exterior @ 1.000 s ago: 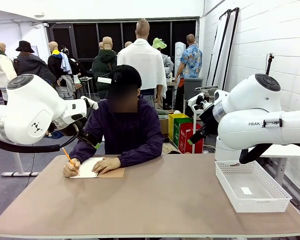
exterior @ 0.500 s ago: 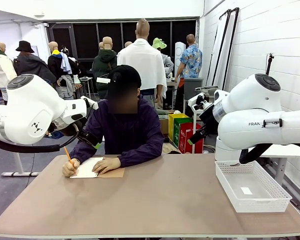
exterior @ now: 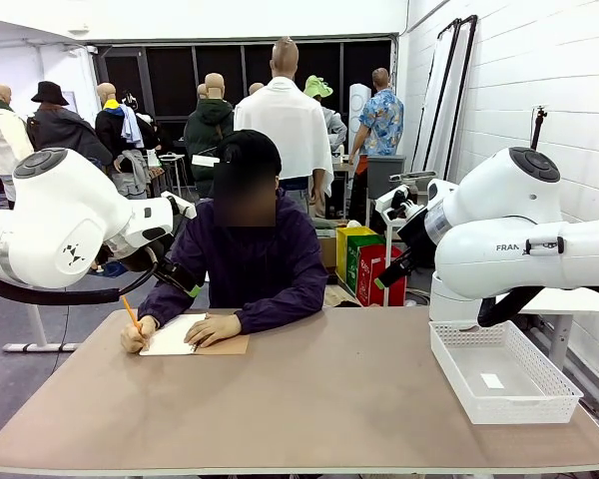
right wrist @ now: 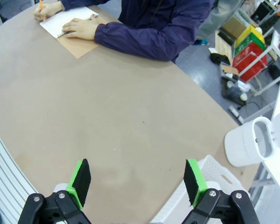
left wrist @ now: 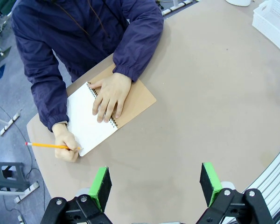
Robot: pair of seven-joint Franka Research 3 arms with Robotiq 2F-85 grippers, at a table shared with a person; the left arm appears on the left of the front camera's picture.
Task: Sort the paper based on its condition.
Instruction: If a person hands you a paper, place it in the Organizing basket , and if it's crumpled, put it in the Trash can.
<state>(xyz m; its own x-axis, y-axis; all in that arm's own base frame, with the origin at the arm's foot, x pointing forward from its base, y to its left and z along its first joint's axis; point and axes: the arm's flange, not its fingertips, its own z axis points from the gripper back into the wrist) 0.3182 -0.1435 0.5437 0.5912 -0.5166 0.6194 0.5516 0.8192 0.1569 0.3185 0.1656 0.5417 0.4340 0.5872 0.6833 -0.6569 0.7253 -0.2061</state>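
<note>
Left fingers [left wrist: 101, 186], right fingers [right wrist: 80, 181]: wide apart.

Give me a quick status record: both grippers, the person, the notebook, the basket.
left gripper: open, holding nothing, above the table
right gripper: open, holding nothing, above the table
person: writing hand holds a pencil with its tip at the page; other hand lies flat on the page
notebook: lying on its brown cover, white page up, at the person's edge of the table
basket: on the robot's right side of the table; a small white patch on its floor
</note>
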